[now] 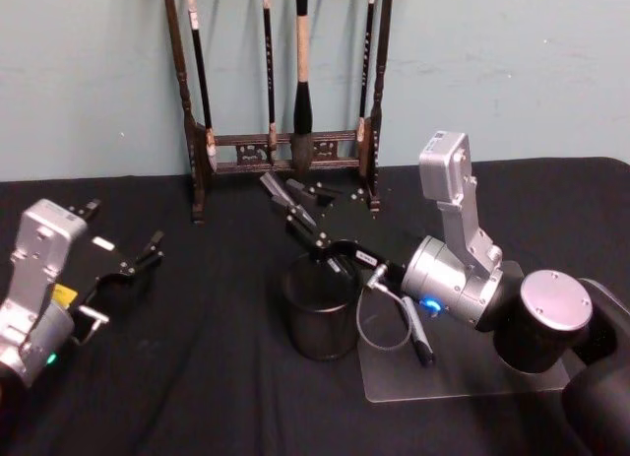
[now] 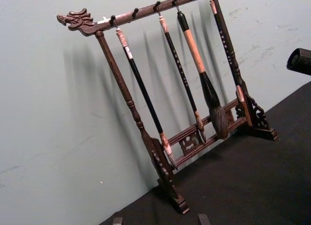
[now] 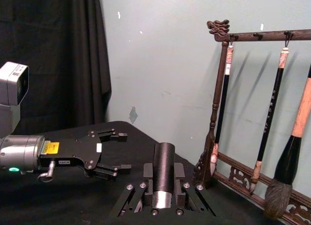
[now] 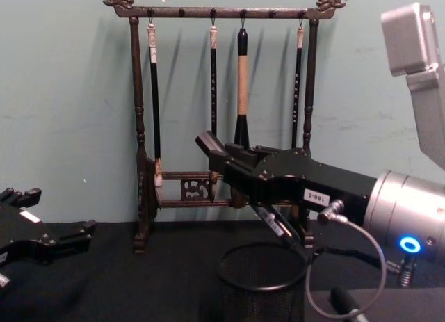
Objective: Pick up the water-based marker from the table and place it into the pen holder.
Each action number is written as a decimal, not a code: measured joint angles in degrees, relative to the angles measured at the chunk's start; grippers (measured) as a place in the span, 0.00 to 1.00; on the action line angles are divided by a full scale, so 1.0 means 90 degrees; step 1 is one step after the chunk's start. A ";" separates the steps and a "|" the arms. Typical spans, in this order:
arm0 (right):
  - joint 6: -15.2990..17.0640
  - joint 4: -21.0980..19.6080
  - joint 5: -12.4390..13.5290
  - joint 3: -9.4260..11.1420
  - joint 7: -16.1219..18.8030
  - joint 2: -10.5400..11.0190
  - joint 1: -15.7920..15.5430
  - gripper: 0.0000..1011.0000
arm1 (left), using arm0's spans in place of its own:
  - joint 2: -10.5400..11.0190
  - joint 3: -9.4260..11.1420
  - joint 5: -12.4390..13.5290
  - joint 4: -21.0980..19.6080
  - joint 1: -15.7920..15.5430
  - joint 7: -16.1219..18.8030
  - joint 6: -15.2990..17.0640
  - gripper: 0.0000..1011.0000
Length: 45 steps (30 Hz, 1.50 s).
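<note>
- One water-based marker: a dark round barrel with a silvery section toward one end. We find it off the table, pinched between the fingers of the right gripper and slanting up toward the brush rack.
- One right gripper: closed on the marker's barrel and hanging above the far rim of the pen holder. The marker is not yet inside the cup.
- One pen holder: a short black mesh cup, upright on the black table with its mouth open.
- One left gripper: fingers spread and holding nothing, parked low at the table's left, well apart from the holder.
- One brush rack: tall dark wood hung with brushes, standing behind the holder against the wall.
- One further pen-like item: lying on a clear plate just right of the holder. We cannot tell what it is.
- Handling, by our judgement:
  - The marker is light, stiff and hard to break.
  - Its smooth round barrel could roll or pivot between flat pads.
  - Mid-barrel, gripped across the axis, is the steadiest hold.
  - A short drop into the cup should do it no harm.
  - The marker needs no more tipping upright, as its lower end is over the cup's mouth.
  - The mesh cup looks light and may tip if the rim is nudged.
</note>
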 joint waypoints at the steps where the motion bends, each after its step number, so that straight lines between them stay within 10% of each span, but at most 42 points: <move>1: 0.0000 0.0000 0.0000 0.0000 0.0000 0.0000 0.0000 0.24 | 0.0000 0.0000 0.0000 0.0000 0.0000 0.0000 0.0000 0.99; 10: 0.0000 -0.0006 -0.0003 0.0006 -0.0003 0.0000 -0.0006 0.26 | 0.0000 0.0000 0.0000 0.0000 0.0000 0.0000 0.0000 0.99; 31: -0.0001 -0.0009 -0.0008 0.0011 -0.0007 0.0000 -0.0008 0.99 | 0.0000 0.0000 0.0000 0.0000 0.0000 0.0000 0.0000 0.99; 45: -0.0004 -0.0148 -0.0104 0.0044 -0.0237 0.0042 -0.0070 0.99 | 0.0000 0.0000 0.0000 0.0000 0.0000 0.0000 0.0000 0.99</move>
